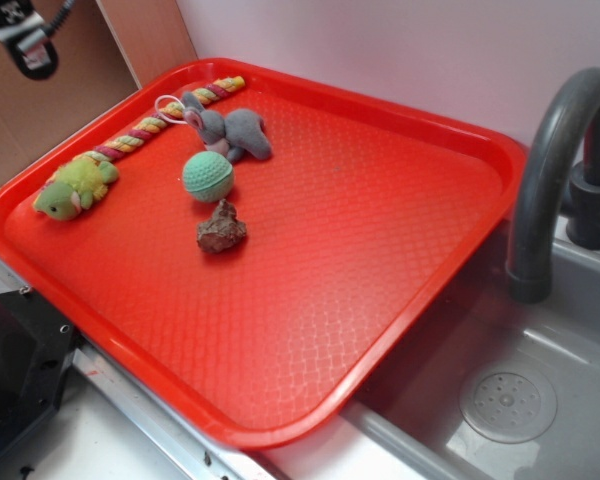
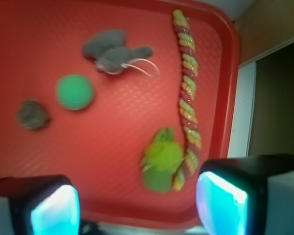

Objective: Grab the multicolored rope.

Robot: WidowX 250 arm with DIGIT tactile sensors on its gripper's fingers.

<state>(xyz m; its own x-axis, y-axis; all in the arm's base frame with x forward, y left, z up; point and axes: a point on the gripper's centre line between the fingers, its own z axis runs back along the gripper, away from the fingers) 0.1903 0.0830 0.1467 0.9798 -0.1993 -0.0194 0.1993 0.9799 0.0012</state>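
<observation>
Since the multicolored rope hugs the tray rim along its far-left edge, I worry a finger lands on the rim — or I pinch the green turtle instead. Gripper jaws apart, high above, holding nothing.

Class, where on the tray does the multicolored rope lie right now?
In the exterior view, the multicolored rope lies along the red tray's far-left rim, running from the green plush turtle to the back corner, just behind the grey plush toy.
</observation>
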